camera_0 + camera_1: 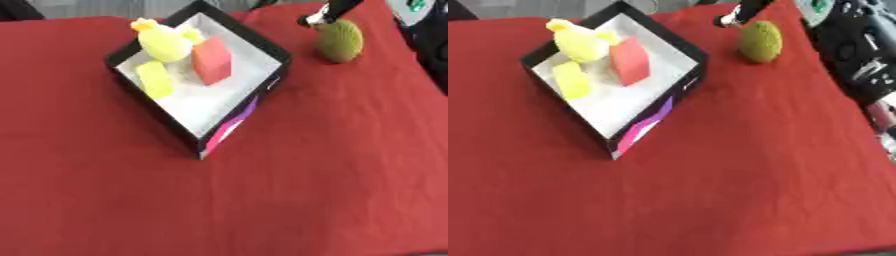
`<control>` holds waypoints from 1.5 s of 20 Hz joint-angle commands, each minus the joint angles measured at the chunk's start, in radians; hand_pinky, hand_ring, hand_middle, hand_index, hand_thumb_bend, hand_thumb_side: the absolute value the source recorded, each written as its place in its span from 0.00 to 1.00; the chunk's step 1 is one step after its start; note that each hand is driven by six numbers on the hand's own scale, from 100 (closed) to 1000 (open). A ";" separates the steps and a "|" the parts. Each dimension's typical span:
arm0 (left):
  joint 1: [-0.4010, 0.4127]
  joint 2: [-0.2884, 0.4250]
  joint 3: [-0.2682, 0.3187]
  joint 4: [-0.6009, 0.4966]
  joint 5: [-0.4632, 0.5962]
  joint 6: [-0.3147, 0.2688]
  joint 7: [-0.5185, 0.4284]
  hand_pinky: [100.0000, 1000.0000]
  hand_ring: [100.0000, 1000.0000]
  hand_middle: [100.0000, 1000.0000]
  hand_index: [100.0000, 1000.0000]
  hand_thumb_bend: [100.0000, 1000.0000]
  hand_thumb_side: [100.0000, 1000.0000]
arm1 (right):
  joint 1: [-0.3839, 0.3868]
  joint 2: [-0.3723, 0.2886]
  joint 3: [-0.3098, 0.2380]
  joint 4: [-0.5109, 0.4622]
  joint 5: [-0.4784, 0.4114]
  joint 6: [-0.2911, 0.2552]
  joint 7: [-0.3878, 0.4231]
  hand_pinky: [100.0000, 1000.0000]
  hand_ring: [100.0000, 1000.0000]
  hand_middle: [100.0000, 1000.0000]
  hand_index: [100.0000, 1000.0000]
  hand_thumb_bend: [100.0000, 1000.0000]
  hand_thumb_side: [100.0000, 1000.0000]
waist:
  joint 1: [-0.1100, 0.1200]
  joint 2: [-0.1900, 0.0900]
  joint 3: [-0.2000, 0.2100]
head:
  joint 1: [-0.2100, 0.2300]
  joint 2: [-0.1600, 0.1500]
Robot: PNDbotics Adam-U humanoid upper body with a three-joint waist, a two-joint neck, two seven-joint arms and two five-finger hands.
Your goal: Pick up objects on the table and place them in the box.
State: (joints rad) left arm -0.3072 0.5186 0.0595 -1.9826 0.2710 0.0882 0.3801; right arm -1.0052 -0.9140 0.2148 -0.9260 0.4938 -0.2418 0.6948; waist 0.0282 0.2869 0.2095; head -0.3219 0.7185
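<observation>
Box (266,46) holds 3 items, duck (164,41), red block (212,61), yellow block (155,79); green ball (339,40) left on table (306,190), right robot hand (317,19) beside it, finger state indeterminable.

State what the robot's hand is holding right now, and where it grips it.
Cannot be told: the right hand reaches the top of the green ball, but no closed grip shows.

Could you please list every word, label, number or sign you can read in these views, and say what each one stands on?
There is no text that can be read.
The box has a pink, purple and white pattern on its outer wall; no letters can be made out.
The device at the right edge shows pale marks and a green patch, too blurred to read.
The green ball, red block and yellow toys bear no markings.
</observation>
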 commanded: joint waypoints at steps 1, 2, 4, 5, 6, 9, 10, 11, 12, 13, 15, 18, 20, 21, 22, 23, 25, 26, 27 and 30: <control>-0.003 0.027 0.013 -0.015 -0.002 0.002 0.000 0.90 0.65 0.68 0.85 0.15 0.61 | 0.012 -0.083 -0.025 -0.050 -0.034 0.009 0.021 0.92 0.87 0.85 0.88 0.30 0.37 | -0.008 -0.005 -0.003 | 0.003 0.000; -0.003 0.027 0.013 -0.015 -0.002 0.002 0.000 0.90 0.65 0.68 0.85 0.15 0.61 | 0.023 -0.091 -0.029 -0.056 -0.041 0.013 0.024 0.92 0.87 0.85 0.88 0.30 0.37 | -0.008 -0.006 -0.003 | 0.003 0.000; -0.003 0.027 0.013 -0.015 -0.001 0.002 -0.001 0.90 0.65 0.68 0.85 0.15 0.62 | 0.039 -0.103 -0.034 -0.064 -0.053 0.019 0.028 0.92 0.87 0.85 0.88 0.31 0.36 | -0.006 -0.005 -0.004 | 0.002 -0.002; -0.002 0.026 0.012 -0.014 -0.001 0.002 -0.001 0.90 0.65 0.68 0.85 0.15 0.62 | 0.045 -0.106 -0.034 -0.066 -0.056 0.021 0.029 0.92 0.87 0.85 0.88 0.31 0.36 | -0.005 -0.005 -0.005 | 0.002 -0.003; -0.001 0.026 0.012 -0.014 -0.001 0.002 -0.002 0.90 0.65 0.67 0.85 0.15 0.62 | 0.051 -0.111 -0.035 -0.067 -0.056 0.023 0.031 0.92 0.87 0.85 0.88 0.33 0.37 | -0.003 -0.004 -0.005 | 0.001 -0.003; 0.000 0.026 0.013 -0.013 0.000 0.002 -0.003 0.90 0.65 0.67 0.85 0.15 0.62 | 0.071 -0.124 -0.040 -0.063 -0.053 0.028 0.031 0.92 0.88 0.85 0.89 0.30 0.30 | -0.002 -0.002 -0.004 | 0.000 -0.003; 0.001 0.025 0.013 -0.013 0.000 0.002 -0.003 0.90 0.64 0.67 0.85 0.15 0.62 | 0.077 -0.127 -0.044 -0.059 -0.051 0.031 0.028 0.92 0.88 0.85 0.89 0.34 0.37 | -0.002 -0.001 -0.004 | 0.001 -0.004; 0.002 0.025 0.013 -0.012 0.000 0.002 -0.003 0.90 0.64 0.67 0.85 0.15 0.62 | 0.083 -0.130 -0.049 -0.054 -0.049 0.034 0.022 0.92 0.88 0.85 0.89 0.34 0.37 | -0.001 0.001 -0.004 | 0.001 -0.005; 0.002 0.024 0.013 -0.012 0.000 0.003 -0.003 0.90 0.64 0.67 0.85 0.15 0.62 | 0.088 -0.132 -0.054 -0.047 -0.046 0.037 0.016 0.92 0.88 0.85 0.89 0.35 0.38 | -0.001 0.002 -0.003 | 0.001 -0.006; 0.003 0.024 0.013 -0.011 0.001 0.003 -0.004 0.90 0.64 0.67 0.85 0.15 0.62 | 0.092 -0.132 -0.059 -0.040 -0.043 0.040 0.009 0.92 0.88 0.85 0.89 0.35 0.38 | -0.001 0.004 -0.002 | 0.001 -0.008; 0.004 0.022 0.014 -0.011 0.001 0.002 -0.004 0.90 0.64 0.67 0.85 0.14 0.63 | 0.095 -0.131 -0.067 -0.025 -0.035 0.043 -0.002 0.92 0.88 0.86 0.89 0.35 0.38 | 0.001 0.007 0.000 | 0.000 -0.011; 0.008 0.021 0.016 -0.009 0.003 0.000 -0.007 0.91 0.65 0.67 0.85 0.11 0.65 | 0.097 -0.127 -0.072 -0.008 -0.024 0.042 -0.012 0.92 0.88 0.86 0.89 0.36 0.38 | 0.004 0.013 0.003 | -0.003 -0.016; 0.009 0.019 0.017 -0.008 0.005 -0.002 -0.009 0.91 0.65 0.67 0.85 0.11 0.65 | 0.097 -0.124 -0.073 0.000 -0.016 0.040 -0.018 0.92 0.88 0.86 0.89 0.36 0.39 | 0.006 0.016 0.005 | -0.004 -0.020; 0.009 0.018 0.017 -0.008 0.006 -0.003 -0.010 0.92 0.65 0.67 0.85 0.11 0.65 | 0.098 -0.122 -0.075 0.006 -0.010 0.041 -0.022 0.92 0.88 0.86 0.89 0.37 0.39 | 0.006 0.019 0.007 | -0.004 -0.023; 0.009 0.017 0.017 -0.008 0.007 -0.003 -0.012 0.92 0.65 0.67 0.85 0.10 0.66 | 0.098 -0.121 -0.077 0.012 -0.002 0.042 -0.028 0.92 0.88 0.86 0.89 0.37 0.38 | 0.007 0.022 0.009 | -0.005 -0.026; 0.008 0.016 0.017 -0.008 0.007 -0.004 -0.013 0.92 0.65 0.67 0.85 0.10 0.66 | 0.099 -0.119 -0.080 0.019 0.009 0.045 -0.037 0.92 0.88 0.86 0.89 0.38 0.38 | 0.008 0.025 0.011 | -0.005 -0.029; 0.009 0.014 0.018 -0.008 0.008 -0.005 -0.015 0.92 0.65 0.67 0.85 0.10 0.66 | 0.098 -0.114 -0.085 0.035 0.037 0.051 -0.057 0.91 0.88 0.86 0.90 0.39 0.39 | 0.011 0.031 0.014 | -0.006 -0.033; 0.010 0.013 0.018 -0.008 0.009 -0.005 -0.015 0.92 0.65 0.67 0.85 0.09 0.66 | 0.098 -0.111 -0.088 0.045 0.049 0.053 -0.065 0.91 0.88 0.86 0.90 0.39 0.39 | 0.011 0.034 0.016 | -0.006 -0.035; 0.011 0.012 0.019 -0.008 0.010 -0.006 -0.016 0.92 0.65 0.67 0.85 0.09 0.66 | 0.097 -0.107 -0.092 0.055 0.062 0.056 -0.074 0.91 0.88 0.86 0.90 0.39 0.39 | 0.012 0.037 0.018 | -0.008 -0.037; 0.013 0.009 0.020 -0.009 0.011 -0.007 -0.016 0.92 0.65 0.67 0.85 0.09 0.67 | 0.096 -0.099 -0.099 0.078 0.088 0.057 -0.092 0.91 0.88 0.86 0.90 0.39 0.40 | 0.015 0.046 0.023 | -0.010 -0.038</control>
State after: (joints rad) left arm -0.2903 0.5123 0.0650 -1.9796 0.2754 0.0834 0.3664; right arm -0.8961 -0.9887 0.1294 -0.8531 0.5670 -0.1861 0.6135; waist 0.0303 0.3374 0.2318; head -0.3288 0.6913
